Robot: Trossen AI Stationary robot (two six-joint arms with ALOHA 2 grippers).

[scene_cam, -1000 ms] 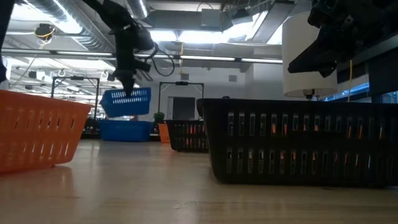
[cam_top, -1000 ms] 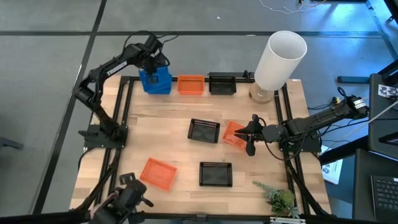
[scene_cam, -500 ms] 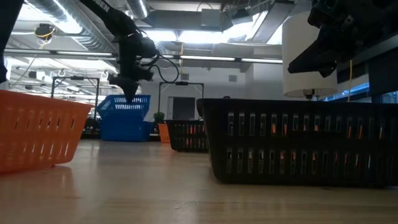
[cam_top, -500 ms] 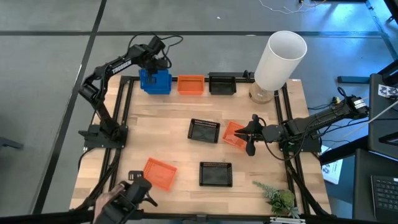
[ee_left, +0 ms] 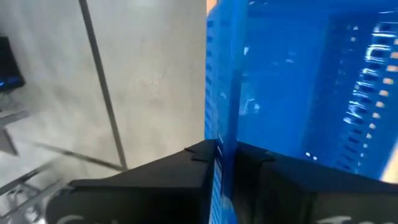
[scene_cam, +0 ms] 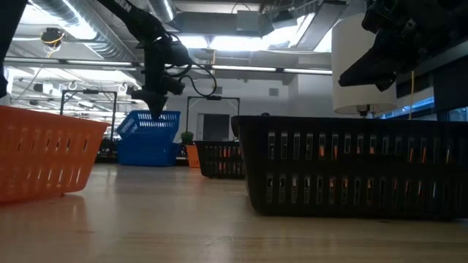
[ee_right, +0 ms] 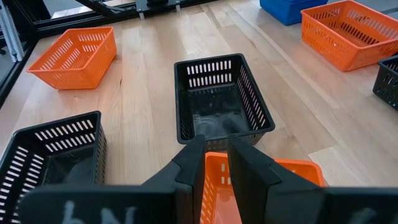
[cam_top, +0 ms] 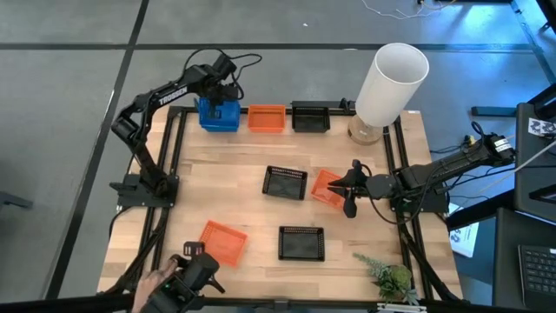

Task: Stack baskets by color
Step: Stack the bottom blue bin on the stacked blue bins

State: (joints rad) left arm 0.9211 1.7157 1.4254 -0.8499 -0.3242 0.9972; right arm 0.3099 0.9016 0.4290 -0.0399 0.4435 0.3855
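Two blue baskets (cam_top: 219, 114) stand at the far left; the upper one (scene_cam: 150, 123) sits tilted in the lower one (scene_cam: 148, 152). My left gripper (cam_top: 219, 94) is above them, shut on the upper one's wall. My right gripper (cam_top: 347, 193) is right of centre, part open and empty above an orange basket (cam_top: 327, 186). Loose baskets rest on their bottoms: an orange one (cam_top: 267, 117) and a black one (cam_top: 309, 116) at the far edge, a black one at centre (cam_top: 285, 183), a black one (cam_top: 301, 243) and an orange one (cam_top: 221, 241) near the front. My left gripper pinches the upper blue basket's side wall (ee_left: 221, 93) at its rim, one finger (ee_left: 199, 152) outside and one inside. The fingers slant steeply down from above. The basket lies tilted inside the lower blue basket. My right gripper holds nothing between its two fingers (ee_right: 193, 165). It comes from the table's right side, slanting down. The orange basket below it rests on the table.
A tall white cylinder (cam_top: 389, 83) stands at the far right corner. A small green plant (cam_top: 387, 278) lies at the near right. A person's hand with a dark device (cam_top: 184, 283) shows at the near left edge. Bare wood lies left of centre.
My left gripper has gone down and a little toward the far edge, rolling as it went. The blue basket it holds, which hung clear above the other blue one, now sits tilted inside it. The hand with the dark device has shifted right along the near edge.
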